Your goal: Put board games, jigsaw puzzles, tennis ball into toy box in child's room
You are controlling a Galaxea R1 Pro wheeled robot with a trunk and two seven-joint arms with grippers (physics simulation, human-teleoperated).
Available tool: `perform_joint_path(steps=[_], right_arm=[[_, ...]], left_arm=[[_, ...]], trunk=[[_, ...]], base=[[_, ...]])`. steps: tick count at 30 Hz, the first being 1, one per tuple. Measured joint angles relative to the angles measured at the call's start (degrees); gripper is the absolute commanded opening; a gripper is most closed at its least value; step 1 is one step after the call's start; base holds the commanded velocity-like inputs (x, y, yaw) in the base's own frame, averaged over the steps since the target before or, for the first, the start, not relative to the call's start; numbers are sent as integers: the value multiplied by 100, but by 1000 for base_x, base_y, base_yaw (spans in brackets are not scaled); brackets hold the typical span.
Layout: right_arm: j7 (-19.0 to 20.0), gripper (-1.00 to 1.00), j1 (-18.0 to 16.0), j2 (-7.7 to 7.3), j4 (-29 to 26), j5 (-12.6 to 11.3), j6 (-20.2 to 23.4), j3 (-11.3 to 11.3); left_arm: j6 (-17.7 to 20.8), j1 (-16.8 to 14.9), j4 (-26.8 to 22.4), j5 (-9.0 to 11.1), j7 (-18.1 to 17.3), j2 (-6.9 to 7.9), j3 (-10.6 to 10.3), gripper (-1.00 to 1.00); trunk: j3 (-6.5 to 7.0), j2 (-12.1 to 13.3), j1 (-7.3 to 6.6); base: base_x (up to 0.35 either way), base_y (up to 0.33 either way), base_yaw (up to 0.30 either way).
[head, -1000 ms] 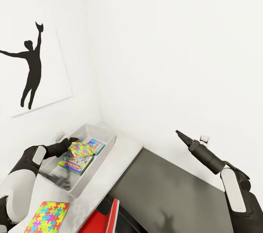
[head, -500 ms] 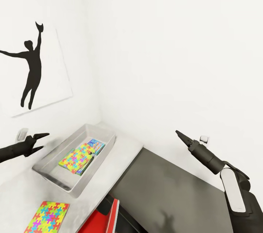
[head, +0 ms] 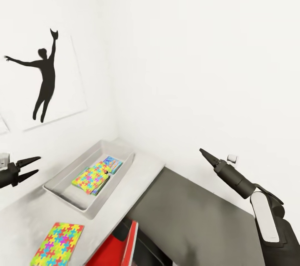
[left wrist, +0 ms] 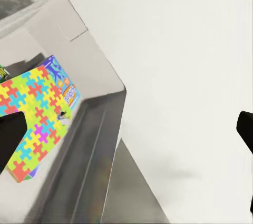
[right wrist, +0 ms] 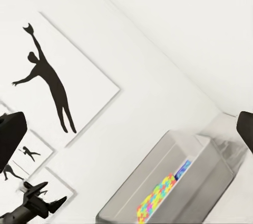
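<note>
Both arms raised, grippers empty.
Left gripper (head: 34, 165) spread open at far left; right gripper (head: 203, 152) open, pointing up-left, forearm extended.

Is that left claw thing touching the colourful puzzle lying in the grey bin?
Apart. In the head view the left gripper hangs open off to the side of the toy box, with bare wall showing between it and the jigsaw puzzle inside.

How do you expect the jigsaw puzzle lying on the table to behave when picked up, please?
The jigsaw puzzle looks thin and flat, so probably light and fairly stiff. Lying flush on the table, it may be awkward to get under; sliding it seems likelier than rolling.
</note>
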Motion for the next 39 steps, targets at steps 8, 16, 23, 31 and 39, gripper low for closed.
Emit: perform_joint_path(steps=[8,16,23,31,39], right_arm=[[-4,100,0,1,12,8,-9,6],[-3,100,0,2,17,9,-9,12],[-5,100,0,1,17,10,-8,12],[-5,100,-1,1,18,8,-8,19],[-5,100,-2,0,18,10,-8,21]], left_arm=[[-4,5,-41,6,-163,-2,-197,100],[-13,6,-43,-2,-387,1,-203,100],[-28,6,-43,2,-402,2,-206,100],[-55,5,-45,-1,-407,2,-206,100],[-58,3,-45,-3,-404,2,-213,100]], trunk=[[72,0,0],[142,0,0],[198,1,0],[254,-1,0],[303,-5,0]], base=[[-320,-1,103],[-325,-48,158],[-329,-6,192],[-300,109,208],[-258,195,219]])
